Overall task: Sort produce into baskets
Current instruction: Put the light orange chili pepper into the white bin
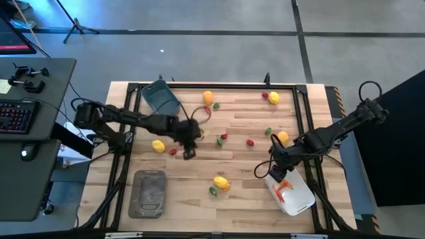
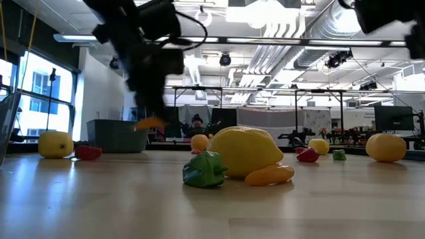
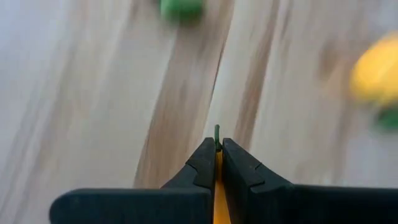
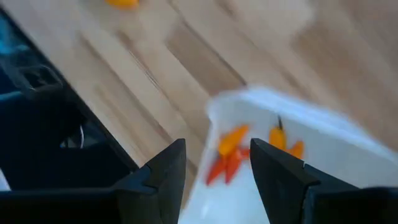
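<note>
The left gripper (image 3: 216,155) pinches a thin orange stick (image 3: 217,186) tight – it is already lifted – and next needs carrying to the white tub (image 1: 295,198), where more orange sticks lie.

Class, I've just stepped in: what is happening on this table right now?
Two robot arms are sorting toy produce into baskets. The left gripper is shut on a thin orange stick near the blue-grey tub. The right gripper hangs open over the white tub, which holds orange and red pieces. Lemons and other pieces lie scattered on the table.
</note>
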